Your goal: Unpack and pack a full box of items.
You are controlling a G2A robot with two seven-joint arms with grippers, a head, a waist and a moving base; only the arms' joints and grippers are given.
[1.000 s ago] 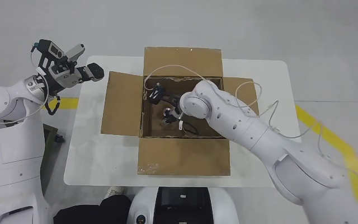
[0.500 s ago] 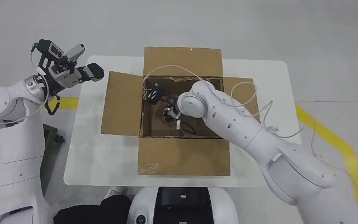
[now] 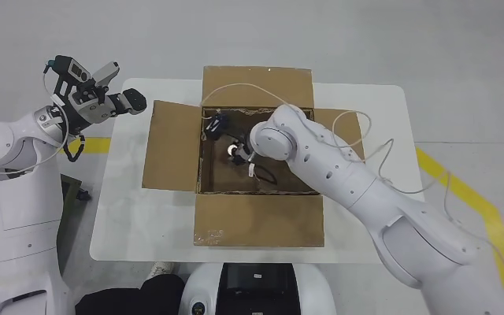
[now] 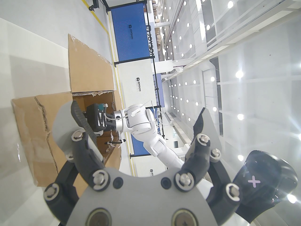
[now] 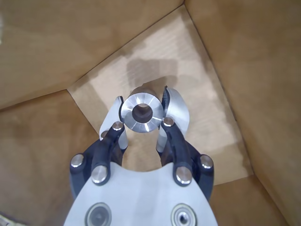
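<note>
One brown box (image 3: 260, 222) sits on the white table (image 3: 118, 206) with its four flaps folded out. The right tool (image 5: 143, 95) is down inside the box, clenched on one shiny metal ring (image 5: 151, 105) with a hole in its middle. The box's bare floor shows under the ring, and the box walls stand around it. The left tool (image 3: 135, 101) is spread wide with nothing in it, out past the box's left flap, near the table's edge.

Top cam: overhead, facing straight down on the bench (image 3: 118, 228), open box (image 3: 260, 216) mid-frame, far off.
Left wrist cam: just behind left claw (image 4: 137, 111), facing sideways, box well beyond the claw.
Right wrist cam: close behind right claw (image 5: 142, 109), facing box floor just beyond it.
All three share the box.
</note>
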